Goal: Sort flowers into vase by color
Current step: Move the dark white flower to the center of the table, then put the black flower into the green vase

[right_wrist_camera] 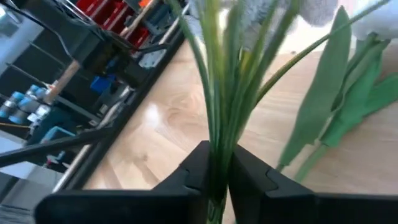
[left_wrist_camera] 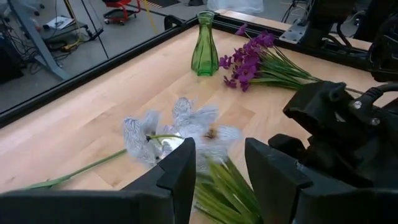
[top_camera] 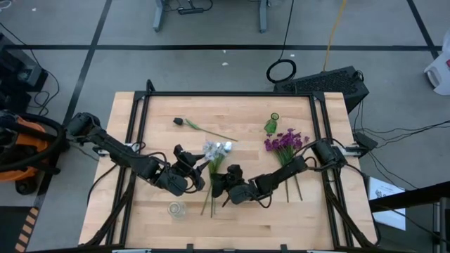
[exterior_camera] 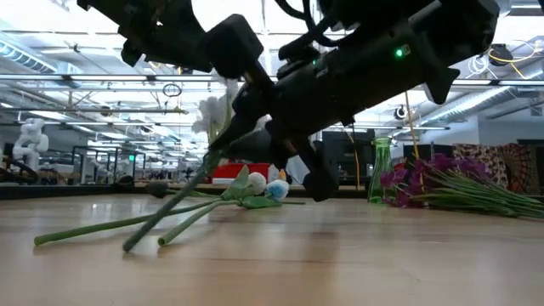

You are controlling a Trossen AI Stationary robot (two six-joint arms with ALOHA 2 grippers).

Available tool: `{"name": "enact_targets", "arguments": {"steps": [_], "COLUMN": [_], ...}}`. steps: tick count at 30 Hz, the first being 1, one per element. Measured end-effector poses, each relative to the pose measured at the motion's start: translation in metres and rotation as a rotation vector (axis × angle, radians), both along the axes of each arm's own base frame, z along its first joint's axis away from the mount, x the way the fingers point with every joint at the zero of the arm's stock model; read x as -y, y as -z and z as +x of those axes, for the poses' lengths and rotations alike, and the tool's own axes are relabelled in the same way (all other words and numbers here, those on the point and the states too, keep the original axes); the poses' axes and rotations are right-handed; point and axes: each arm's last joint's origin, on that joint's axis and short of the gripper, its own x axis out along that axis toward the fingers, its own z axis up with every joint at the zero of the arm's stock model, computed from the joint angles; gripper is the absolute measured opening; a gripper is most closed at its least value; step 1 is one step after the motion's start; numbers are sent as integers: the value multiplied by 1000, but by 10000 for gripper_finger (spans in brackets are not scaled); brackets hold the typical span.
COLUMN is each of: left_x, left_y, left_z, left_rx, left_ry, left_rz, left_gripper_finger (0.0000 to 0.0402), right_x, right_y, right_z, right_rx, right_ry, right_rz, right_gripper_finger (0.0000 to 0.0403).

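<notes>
two end effectors: right (right_wrist_camera: 217, 171) pinching sprig (right_wrist_camera: 224, 74) stems, blossoms pointing away; left (left_wrist_camera: 217, 168) spread.

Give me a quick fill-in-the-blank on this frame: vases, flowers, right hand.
1. The green vase stands ____ on the table.
2. The flowers lying beside the green vase are ____.
3. The right hand is closed on green ____.
4. The clear vase holds ____ flowers.

Missing words: upright; purple; stems; no

Pale smooth wood table (top_camera: 246, 218); glossy green glass vase (left_wrist_camera: 204, 46); matt black fingers (left_wrist_camera: 180, 171).
</notes>
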Motion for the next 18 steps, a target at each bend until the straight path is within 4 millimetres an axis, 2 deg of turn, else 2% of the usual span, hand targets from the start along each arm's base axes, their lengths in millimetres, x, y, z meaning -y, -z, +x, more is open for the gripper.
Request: {"name": "enact_targets", "arguments": {"steps": [12, 18], "left_x": [-1, -13], "left_y": [1, 1], "left_z": [-1, -1], "left_rx": [-21, -72], "left_ry": [-1, -28], "left_rz": [16, 67], "left_gripper_finger": [144, 144], "right_x": [3, 2], "right_y": [7, 0], "right_z": [-2, -3], "right_rx": [-112, -127], "right_ry": [-68, -102], "right_rz": [-44, -84], "right_gripper_finger": [125, 158]}}
